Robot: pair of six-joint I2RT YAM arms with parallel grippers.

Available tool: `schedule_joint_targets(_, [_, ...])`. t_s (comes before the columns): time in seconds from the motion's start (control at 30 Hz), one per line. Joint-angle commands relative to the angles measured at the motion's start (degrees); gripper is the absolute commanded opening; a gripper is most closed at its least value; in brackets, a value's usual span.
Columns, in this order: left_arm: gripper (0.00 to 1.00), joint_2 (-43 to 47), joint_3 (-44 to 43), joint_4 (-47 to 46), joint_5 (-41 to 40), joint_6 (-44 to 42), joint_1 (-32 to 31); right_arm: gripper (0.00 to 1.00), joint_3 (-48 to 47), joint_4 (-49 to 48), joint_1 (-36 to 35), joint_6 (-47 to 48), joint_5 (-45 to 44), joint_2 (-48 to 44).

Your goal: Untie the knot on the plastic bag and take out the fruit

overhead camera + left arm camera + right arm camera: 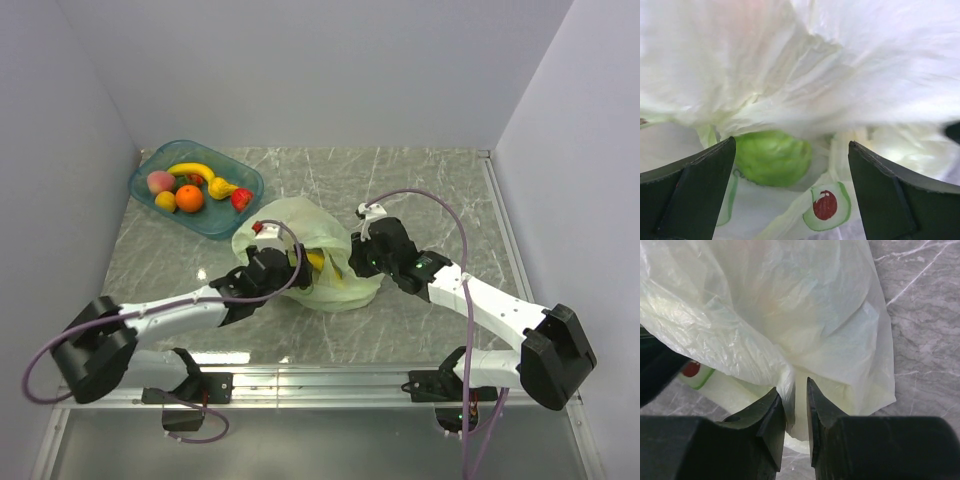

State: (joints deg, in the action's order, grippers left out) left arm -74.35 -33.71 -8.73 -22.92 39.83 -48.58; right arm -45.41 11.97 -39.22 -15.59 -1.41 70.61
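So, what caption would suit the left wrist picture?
Open left gripper facing the plastic bag, green fruit showing below.

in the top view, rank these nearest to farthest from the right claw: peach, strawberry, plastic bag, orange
1. plastic bag, right at the right claw, mid-table
2. strawberry, right end of the blue tray, far left
3. orange, middle of that tray
4. peach, its left end
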Motion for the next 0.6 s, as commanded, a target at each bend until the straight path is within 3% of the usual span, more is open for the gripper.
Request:
schedule_joint_targets(0.0, [0.99, 7.3, 0.1, 5.3, -5.5, 1.7, -1.9, 0.29, 0.1, -2.4, 0.0, 0.0, 0.4, -2.0])
schedule_joint_targets(0.23, [0.99, 11.0, -2.1, 8.6, -2.7, -8.1, -3.3, 0.29, 0.4, -2.9, -0.1, -0.3, 0.5, -2.1])
schedule_joint_targets(0.43, [0.83, 6.4, -9.7, 10.8, 0.2, -11.5, -4.9, 0.28, 0.8, -2.9, -0.2, -0.4, 0.5, -2.2])
schedule_joint_targets(0.57, [0.79, 4.2, -13.8, 12.9, -0.3, -12.7, -9.6, 0.28, 1.0, -2.7, -0.2, -0.4, 0.4, -2.8])
